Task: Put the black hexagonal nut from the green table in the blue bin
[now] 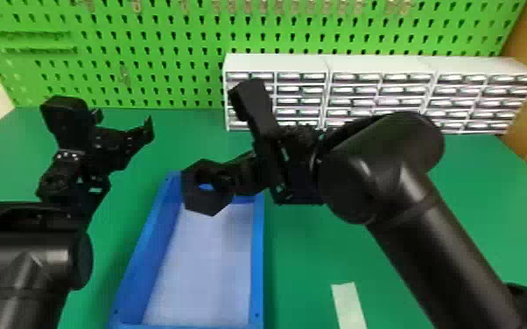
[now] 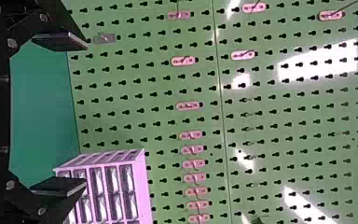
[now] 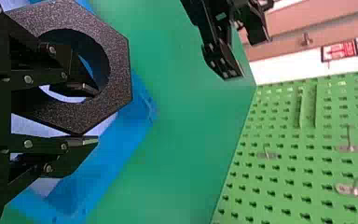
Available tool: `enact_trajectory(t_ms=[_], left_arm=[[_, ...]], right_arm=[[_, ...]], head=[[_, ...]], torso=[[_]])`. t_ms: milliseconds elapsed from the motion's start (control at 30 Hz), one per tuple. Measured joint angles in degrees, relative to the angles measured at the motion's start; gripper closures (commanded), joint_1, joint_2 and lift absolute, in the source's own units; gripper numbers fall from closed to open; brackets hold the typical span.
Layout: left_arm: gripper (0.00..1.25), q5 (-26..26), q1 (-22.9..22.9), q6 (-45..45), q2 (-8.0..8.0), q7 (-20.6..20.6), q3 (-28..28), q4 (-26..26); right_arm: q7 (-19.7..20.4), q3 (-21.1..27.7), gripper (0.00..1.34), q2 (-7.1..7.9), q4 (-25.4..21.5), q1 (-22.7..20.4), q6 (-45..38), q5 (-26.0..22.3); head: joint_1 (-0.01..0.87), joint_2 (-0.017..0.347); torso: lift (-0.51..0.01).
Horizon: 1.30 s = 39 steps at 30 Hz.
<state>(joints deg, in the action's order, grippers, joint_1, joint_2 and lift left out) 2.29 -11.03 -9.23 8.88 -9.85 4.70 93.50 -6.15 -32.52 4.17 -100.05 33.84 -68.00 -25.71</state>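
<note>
Black hexagonal nut (image 1: 208,204) off table, clamped by right black two-finger gripper (image 3: 96,115) over blue rectangular bin (image 1: 257,262) | left black gripper (image 2: 86,114) spread, empty | remaining: lower, release

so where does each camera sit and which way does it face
Head view: on the head, forward and down at the bin; left arm and right arm show.
Left wrist view: on that wrist, towards pegboard; own fingers show.
Right wrist view: on that wrist, past nut; own fingers and left gripper show.
Head and right wrist views share nut and bin.
</note>
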Motion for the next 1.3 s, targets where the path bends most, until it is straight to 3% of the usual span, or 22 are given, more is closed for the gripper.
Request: enact_trajectory(t_ms=[300, 833, 1300], left_arm=[[0.24, 0.1, 0.0, 0.0, 0.08, -0.1, 0.0, 0.3], [0.24, 0.2, 0.1, 0.0, 0.09, -0.1, 0.0, 0.8], [0.24, 0.3, 0.3, 0.0, 0.13, -0.1, 0.1, 1.1]], right_arm=[[-1.4, -4.7, 1.17, 0.52, 4.2, -0.1, 4.9, -1.7], [-3.9, -13.3, 1.17, 1.19, 12.4, -0.4, 14.5, 1.0], [-4.0, -16.8, 1.13, 1.67, 15.2, -0.2, 16.5, 2.0]], head=[[0.686, 0.052], [0.686, 0.052], [0.686, 0.052]], torso=[[-0.097], [-0.097], [-0.097]])
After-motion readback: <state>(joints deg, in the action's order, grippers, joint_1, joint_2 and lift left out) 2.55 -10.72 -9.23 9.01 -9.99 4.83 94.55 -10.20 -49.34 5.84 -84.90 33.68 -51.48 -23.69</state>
